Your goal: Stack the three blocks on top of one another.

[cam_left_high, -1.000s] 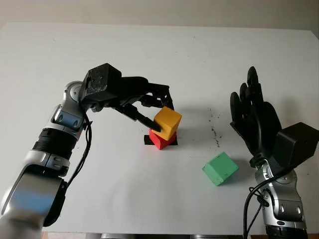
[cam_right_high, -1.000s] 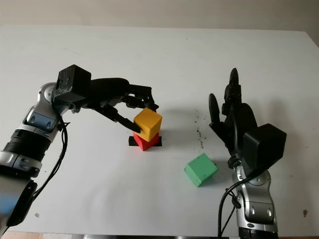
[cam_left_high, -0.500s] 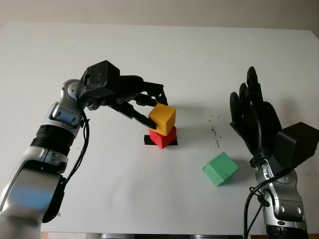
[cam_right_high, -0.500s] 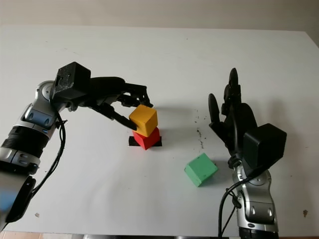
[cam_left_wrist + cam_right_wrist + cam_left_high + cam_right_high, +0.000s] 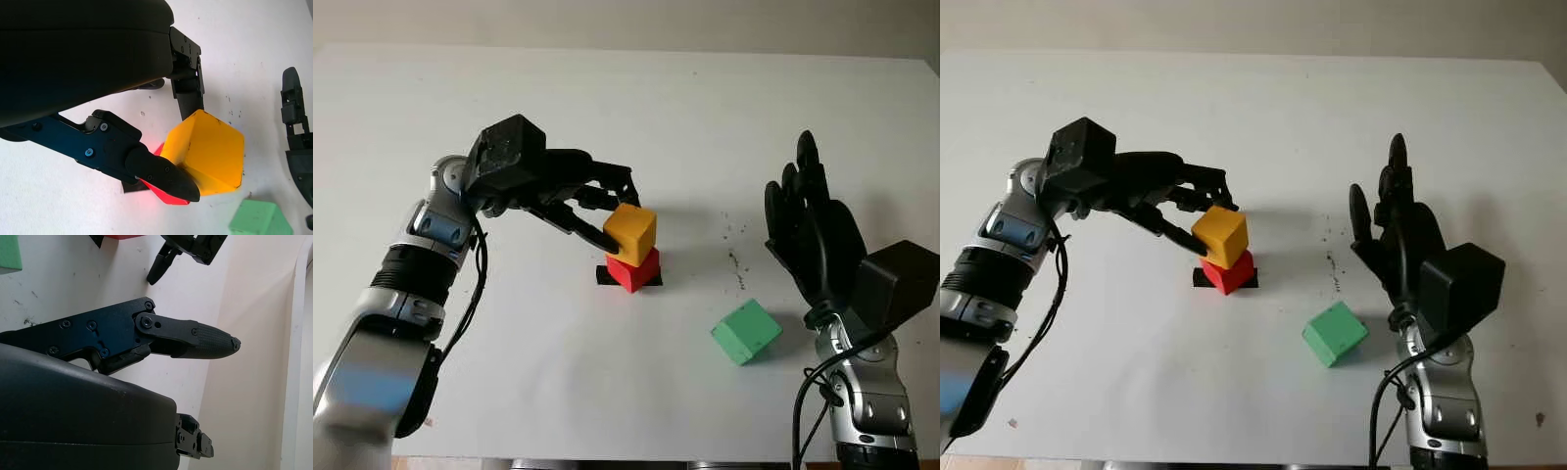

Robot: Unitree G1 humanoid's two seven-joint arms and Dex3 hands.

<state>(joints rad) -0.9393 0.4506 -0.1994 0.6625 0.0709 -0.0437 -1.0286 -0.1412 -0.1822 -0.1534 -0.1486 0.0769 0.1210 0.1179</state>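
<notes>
My left hand (image 5: 607, 211) is shut on a yellow block (image 5: 631, 232), which sits on top of a red block (image 5: 633, 270) near the table's middle. In the left wrist view the fingers (image 5: 161, 171) clamp the yellow block (image 5: 208, 152) from two sides, with the red block (image 5: 166, 196) peeking out beneath. The red block stands on a small black marker (image 5: 604, 275). A green block (image 5: 746, 332) lies alone on the table to the right of the stack. My right hand (image 5: 813, 230) is open, raised above the table just right of the green block.
The white table (image 5: 626, 108) stretches wide behind the stack. A trail of small dark specks (image 5: 736, 257) marks the surface between the stack and my right hand. The table's front edge runs along the bottom of the eye views.
My left hand has shifted the yellow block slightly left and squared it over the red block. The right hand and green block have not moved.
</notes>
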